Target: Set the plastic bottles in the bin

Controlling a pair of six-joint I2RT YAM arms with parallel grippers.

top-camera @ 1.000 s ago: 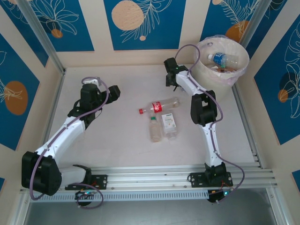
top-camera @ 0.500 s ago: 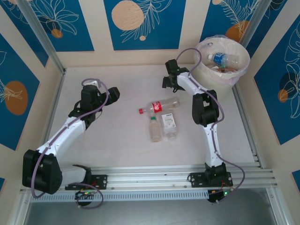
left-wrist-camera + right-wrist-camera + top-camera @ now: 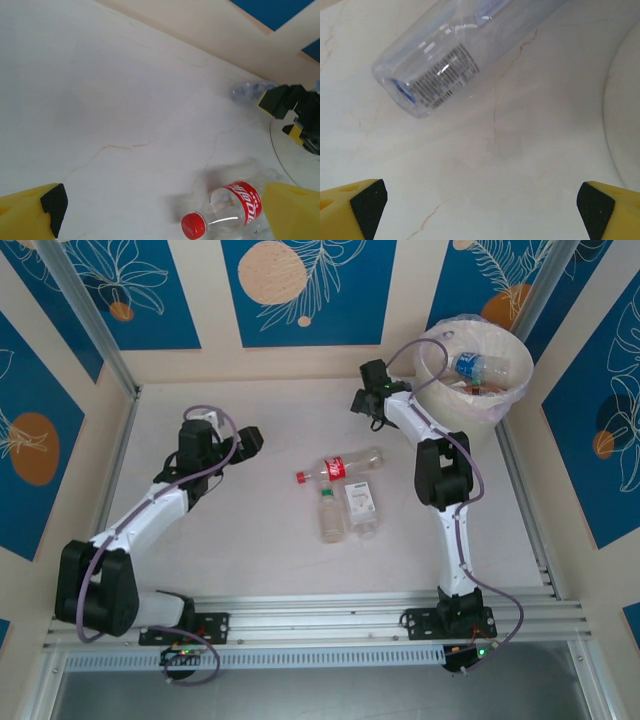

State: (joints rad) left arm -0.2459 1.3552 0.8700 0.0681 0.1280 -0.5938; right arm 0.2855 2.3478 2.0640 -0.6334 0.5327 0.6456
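Observation:
Three plastic bottles lie mid-table: a red-label, red-cap one, a green-cap one and a white-label one. A fourth clear bottle with a blue label and barcode lies on the table ahead of my right gripper, which stands open and empty beside the bin. A blue-label bottle lies inside the bin. My left gripper is open and empty, with the red-cap bottle just ahead toward its right finger.
Cream walls with blue panels close in the table at the back and sides. A metal rail runs along the near edge. The right arm stretches up the right side, close to the lying bottles.
The right gripper has turned a little, almost in place, beside the bin. The left gripper has edged slightly right toward the red-label bottle. Both stay open.

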